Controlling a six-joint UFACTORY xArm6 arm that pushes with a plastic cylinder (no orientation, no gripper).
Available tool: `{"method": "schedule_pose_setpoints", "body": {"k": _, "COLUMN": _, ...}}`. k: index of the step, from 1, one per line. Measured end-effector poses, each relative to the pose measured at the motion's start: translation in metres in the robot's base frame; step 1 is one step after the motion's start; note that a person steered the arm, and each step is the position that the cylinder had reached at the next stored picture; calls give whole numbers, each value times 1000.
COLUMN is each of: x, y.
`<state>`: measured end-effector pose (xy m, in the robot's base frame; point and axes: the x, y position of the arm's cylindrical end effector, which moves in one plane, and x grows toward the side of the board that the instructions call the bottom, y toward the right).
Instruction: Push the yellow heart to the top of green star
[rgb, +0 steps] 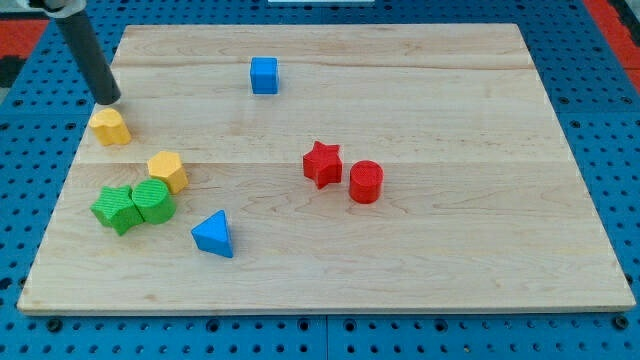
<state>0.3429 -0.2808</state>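
The yellow heart (110, 127) lies near the board's left edge, in the upper left. My tip (108, 100) is just above it in the view, touching or almost touching its top side. The green star (116, 209) lies below the heart, near the left edge, pressed against a green round block (153, 200) on its right. A second yellow block, a hexagon (168, 170), sits between the heart and the green pair, just above the green round block.
A blue triangle (213, 234) lies right of and below the green blocks. A blue cube (264, 75) is near the top. A red star (322, 163) and a red cylinder (366, 182) sit at the middle. The wooden board (450, 250) rests on a blue pegboard.
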Motion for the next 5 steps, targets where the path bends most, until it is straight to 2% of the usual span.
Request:
{"method": "schedule_pose_setpoints", "body": {"k": 2, "x": 56, "y": 38}}
{"method": "schedule_pose_setpoints", "body": {"k": 5, "x": 67, "y": 30}}
